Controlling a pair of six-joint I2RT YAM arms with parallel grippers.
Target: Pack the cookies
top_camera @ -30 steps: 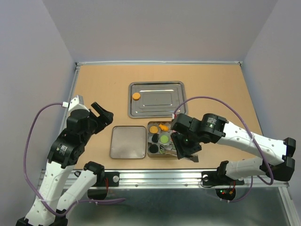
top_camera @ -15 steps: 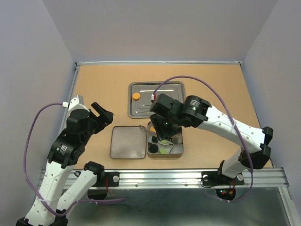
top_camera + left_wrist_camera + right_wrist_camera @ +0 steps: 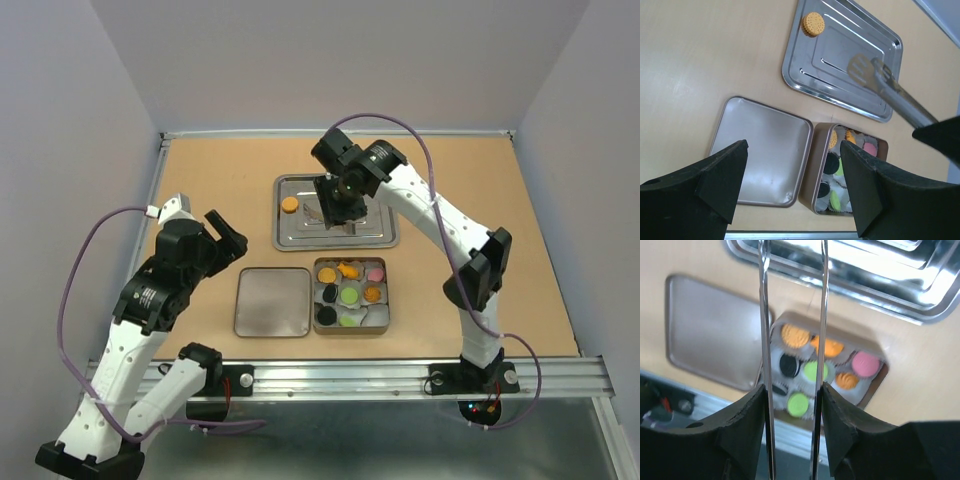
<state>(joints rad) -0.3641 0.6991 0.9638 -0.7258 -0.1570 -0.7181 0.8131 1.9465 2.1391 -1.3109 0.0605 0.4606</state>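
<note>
One orange cookie (image 3: 289, 205) lies at the left end of the steel tray (image 3: 372, 226), also visible in the left wrist view (image 3: 813, 24). Several cookies, orange, black, green and pink (image 3: 865, 364), sit in white paper cups inside the open tin (image 3: 386, 318). My right gripper (image 3: 340, 192) hangs above the tray, shut on metal tongs (image 3: 890, 90). The tongs' two blades (image 3: 763, 315) stand apart with nothing between them, their tips right of the lone cookie. My left gripper (image 3: 222, 240) is open and empty, in the air left of the tray.
The tin's lid (image 3: 272, 302) lies flat just left of the tin, seen from the right wrist too (image 3: 710, 335). A metal rail runs along the table's near edge. Grey walls enclose the table on three sides.
My right arm has swung with the tongs from over the tin back to above the tray. The left arm has shifted slightly, its gripper still open.
</note>
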